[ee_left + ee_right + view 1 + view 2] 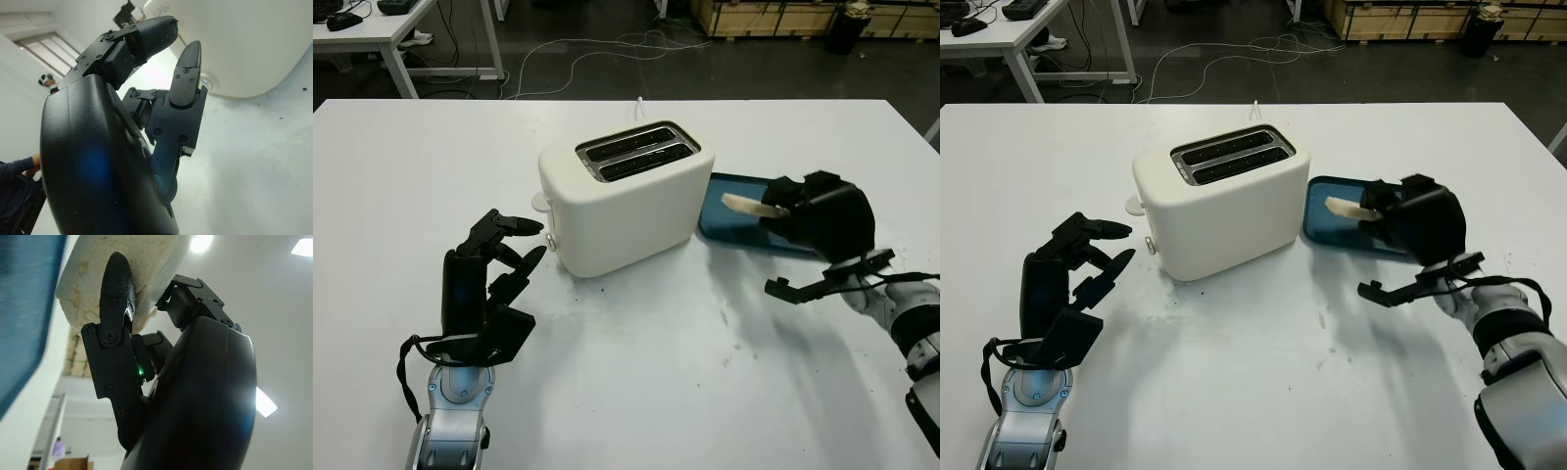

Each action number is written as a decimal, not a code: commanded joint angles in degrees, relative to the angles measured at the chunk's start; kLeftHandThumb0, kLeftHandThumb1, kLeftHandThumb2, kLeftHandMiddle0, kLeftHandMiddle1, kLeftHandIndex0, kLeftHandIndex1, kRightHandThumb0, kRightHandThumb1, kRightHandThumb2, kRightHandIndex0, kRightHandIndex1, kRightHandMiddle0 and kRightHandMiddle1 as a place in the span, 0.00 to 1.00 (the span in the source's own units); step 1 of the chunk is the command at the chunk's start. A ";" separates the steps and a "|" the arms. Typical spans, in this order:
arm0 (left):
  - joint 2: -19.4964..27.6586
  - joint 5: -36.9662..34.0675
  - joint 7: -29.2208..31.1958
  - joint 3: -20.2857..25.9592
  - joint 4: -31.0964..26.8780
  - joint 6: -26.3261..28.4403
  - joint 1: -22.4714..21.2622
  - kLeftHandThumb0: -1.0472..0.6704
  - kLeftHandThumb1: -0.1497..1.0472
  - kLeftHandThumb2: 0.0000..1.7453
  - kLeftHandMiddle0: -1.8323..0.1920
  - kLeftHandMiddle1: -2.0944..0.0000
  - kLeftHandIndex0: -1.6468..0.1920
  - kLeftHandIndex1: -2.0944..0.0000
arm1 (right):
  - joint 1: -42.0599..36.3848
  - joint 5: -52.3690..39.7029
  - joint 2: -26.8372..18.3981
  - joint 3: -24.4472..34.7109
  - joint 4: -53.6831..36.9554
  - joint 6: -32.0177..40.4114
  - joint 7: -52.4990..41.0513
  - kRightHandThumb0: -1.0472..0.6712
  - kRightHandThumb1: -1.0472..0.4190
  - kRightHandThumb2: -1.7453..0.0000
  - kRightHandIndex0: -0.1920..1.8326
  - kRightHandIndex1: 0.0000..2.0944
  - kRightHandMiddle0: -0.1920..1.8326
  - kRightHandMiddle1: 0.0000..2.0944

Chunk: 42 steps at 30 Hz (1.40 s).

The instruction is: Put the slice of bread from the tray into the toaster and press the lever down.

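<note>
- Right hand (813, 217) over the near right part of the tray (724, 223), fingers (115, 308) clamped on the bread (749, 206).
- Bread sticks out of the hand toward the toaster (625, 196), raised off the tray floor; whether its low edge touches the tray is unclear.
- Bread long axis runs roughly level, from the hand toward the toaster, free end pointing at the toaster's right side wall and slightly away from the robot.
- Right wrist view: one black finger lies across the bread's pale crumb face, crust edge beside the fingertip, blue tray surface just beside the slice.
- Toaster well to the left of the right hand, beyond the bread's free end; its two slots (634, 151) face up, long axis slanted, right end farther from the robot.
- Tray touches or nearly touches the toaster's right side; cannot tell which.
- Left hand (494, 269) mostly closed, holding nothing, upright just beside the toaster's left end, fingertips (188, 56) pointing at it and near the side knob (550, 240); contact not visible.
- Lever tab (540, 203) juts from the toaster's left end, above and just past the left fingertips.
- Table (636, 392) white, with dark crumbs near the toaster base.
</note>
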<state>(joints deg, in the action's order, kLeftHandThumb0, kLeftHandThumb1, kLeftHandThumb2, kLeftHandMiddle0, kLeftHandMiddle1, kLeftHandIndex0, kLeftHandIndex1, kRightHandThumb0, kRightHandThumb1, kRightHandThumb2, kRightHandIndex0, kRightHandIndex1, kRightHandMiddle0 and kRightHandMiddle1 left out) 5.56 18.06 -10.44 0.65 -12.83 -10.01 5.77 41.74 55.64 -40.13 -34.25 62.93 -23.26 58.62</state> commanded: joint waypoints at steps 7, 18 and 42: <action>-0.14 0.08 -0.01 0.21 -0.72 0.38 -0.07 0.46 0.89 0.09 0.60 0.22 0.58 0.52 | 4.06 -1.81 -2.79 1.73 -1.95 -4.41 -4.46 0.26 0.09 0.73 0.55 0.83 0.38 0.83; -0.17 -0.17 0.07 0.21 -0.68 0.36 0.02 0.46 0.89 0.09 0.60 0.21 0.58 0.52 | 15.22 -21.31 -7.12 14.14 -4.02 -13.04 -50.76 0.26 0.09 0.78 0.56 0.83 0.44 0.83; -0.18 0.65 -0.38 0.37 -1.33 0.79 0.20 0.47 0.89 0.09 0.60 0.22 0.58 0.53 | 44.68 -35.54 10.77 21.66 8.08 0.46 -94.11 0.31 0.09 0.88 0.64 0.83 0.56 0.83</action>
<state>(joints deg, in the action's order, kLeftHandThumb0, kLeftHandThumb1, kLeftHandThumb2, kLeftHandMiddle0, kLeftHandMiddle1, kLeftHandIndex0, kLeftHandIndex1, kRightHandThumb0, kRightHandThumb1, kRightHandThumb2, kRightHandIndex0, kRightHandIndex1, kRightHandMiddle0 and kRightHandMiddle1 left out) 5.50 18.32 -10.54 0.91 -13.72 -9.23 5.99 84.90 19.90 -30.48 -12.37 70.81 -23.90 -34.79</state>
